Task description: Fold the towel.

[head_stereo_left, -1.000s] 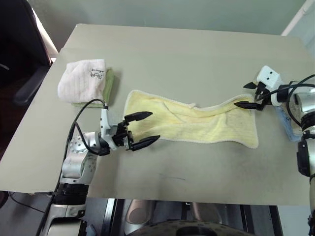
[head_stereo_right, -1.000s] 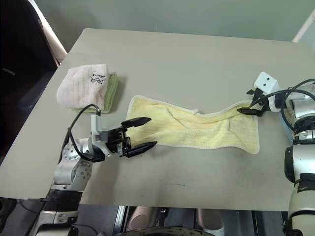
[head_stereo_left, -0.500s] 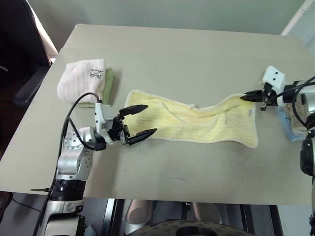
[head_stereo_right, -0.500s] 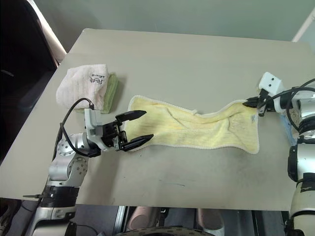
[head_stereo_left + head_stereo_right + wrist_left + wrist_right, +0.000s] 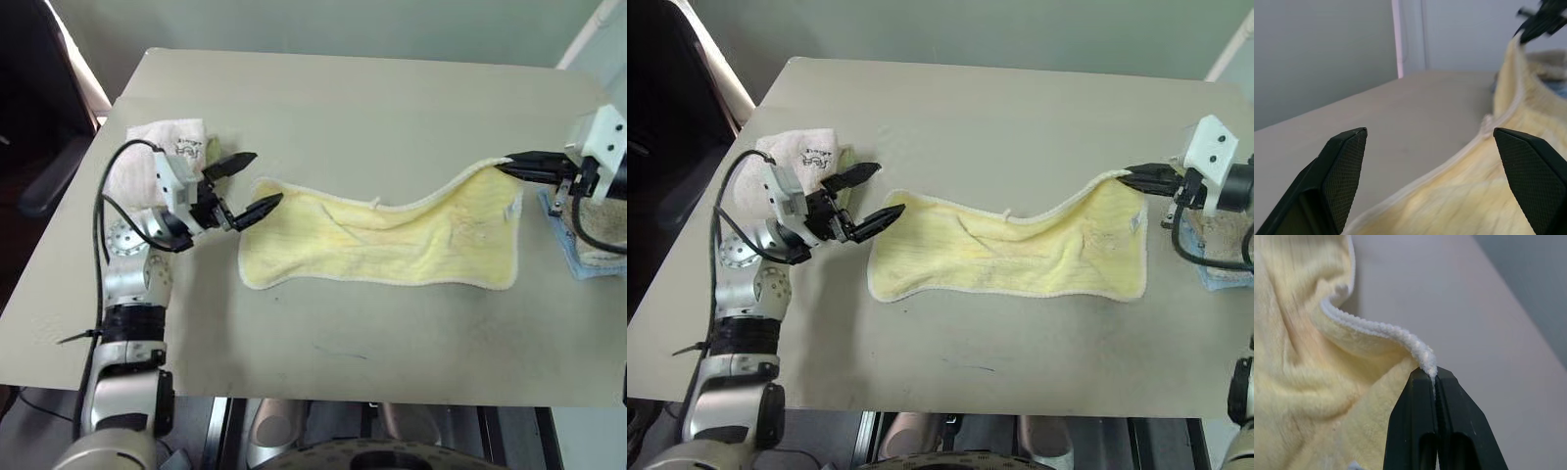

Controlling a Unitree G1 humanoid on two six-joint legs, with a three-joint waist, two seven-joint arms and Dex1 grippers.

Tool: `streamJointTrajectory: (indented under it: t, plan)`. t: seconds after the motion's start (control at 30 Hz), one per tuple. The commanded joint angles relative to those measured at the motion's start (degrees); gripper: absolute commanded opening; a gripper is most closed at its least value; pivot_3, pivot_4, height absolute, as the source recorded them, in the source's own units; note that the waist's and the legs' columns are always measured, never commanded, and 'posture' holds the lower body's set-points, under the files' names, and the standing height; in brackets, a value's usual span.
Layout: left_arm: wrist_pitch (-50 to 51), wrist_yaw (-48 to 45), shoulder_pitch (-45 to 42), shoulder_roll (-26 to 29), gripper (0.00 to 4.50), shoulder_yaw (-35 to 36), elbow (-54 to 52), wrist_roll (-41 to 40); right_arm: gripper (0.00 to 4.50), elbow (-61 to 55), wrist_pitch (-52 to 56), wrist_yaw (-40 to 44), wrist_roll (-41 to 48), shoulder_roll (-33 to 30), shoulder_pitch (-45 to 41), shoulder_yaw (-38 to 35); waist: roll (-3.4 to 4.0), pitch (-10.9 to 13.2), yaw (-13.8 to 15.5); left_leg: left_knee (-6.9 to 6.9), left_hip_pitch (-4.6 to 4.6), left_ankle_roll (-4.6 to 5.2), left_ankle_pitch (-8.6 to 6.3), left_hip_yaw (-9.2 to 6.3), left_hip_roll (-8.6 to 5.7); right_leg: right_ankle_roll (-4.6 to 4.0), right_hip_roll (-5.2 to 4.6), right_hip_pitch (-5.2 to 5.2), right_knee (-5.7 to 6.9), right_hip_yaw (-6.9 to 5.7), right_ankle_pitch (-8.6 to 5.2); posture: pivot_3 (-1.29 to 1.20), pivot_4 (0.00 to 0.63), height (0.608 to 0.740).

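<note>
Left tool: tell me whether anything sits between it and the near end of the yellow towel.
Nothing visible does. The left tool hangs open at the towel's left end, with one fingertip already over the corner. The folded pink-white towel lies behind it, out of the path.

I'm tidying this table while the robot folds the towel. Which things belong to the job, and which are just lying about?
In the job:
- yellow towel
- right hand, shut on its far corner
- left hand, open by its other end

Lying about:
- folded pink-white towel on a green cloth
- folded beige and blue cloths
</note>
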Motion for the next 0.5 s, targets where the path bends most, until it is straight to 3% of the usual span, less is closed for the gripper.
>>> streamJointTrajectory:
  t: [0.03,0.5]
  plan:
    - [-3.0,-0.9,-4.7,1.8,4.5,0.8,6.5,2.4,0.02,-11.7,5.5,-4.5,4.6,-1.7,1.9,-5.6,0.0,0.0,0.0,0.0,0.0,0.01,0.02,0.0,0.0,0.0,0.0,0.0,0.0,0.0,0.0,0.0,0.15,0.728]
    - [-12.7,1.1,-15.8,0.3,4.5,-3.8,31.2,14.7,0.02,-28.3,18.0,-10.8,17.3,-6.7,1.4,-13.9,-0.01,0.0,0.1,0.06,-0.41,-0.14,0.44,-0.07,-0.09,0.31,0.03,-0.26,-0.06,0.03,-0.01,0.0,0.15,0.728]
